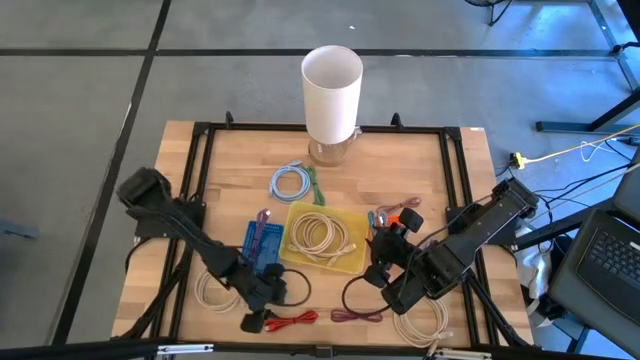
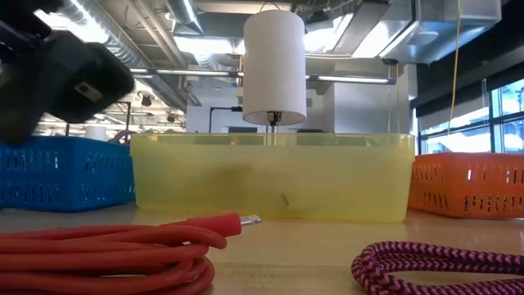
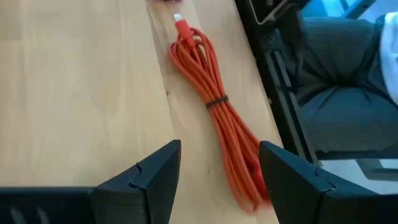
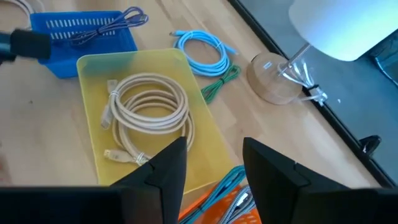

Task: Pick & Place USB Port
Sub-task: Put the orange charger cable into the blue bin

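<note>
Our left gripper part open, empty, over red coiled cable on worktop beside blue basket.

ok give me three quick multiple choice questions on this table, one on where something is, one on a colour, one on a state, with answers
1. Where does the coiled beige cable lie?
A. in the yellow tray
B. in the blue basket
C. under the lamp

2. What colour is the bundled cable ahead of the left pincer?
A. green
B. red
C. white

3. How do the left pincer's fingers stand?
A. shut on the cable
B. open, holding nothing
C. shut on a basket

Answers:
1 A: the right wrist view shows the coil inside the yellow tray, beside the blue basket.
2 B: the left wrist view shows the red cable, tied at its middle, stretched along the table.
3 B: a clear gap shows between the fingers, and the cable lies on the wood beyond them, ungrasped.
</note>
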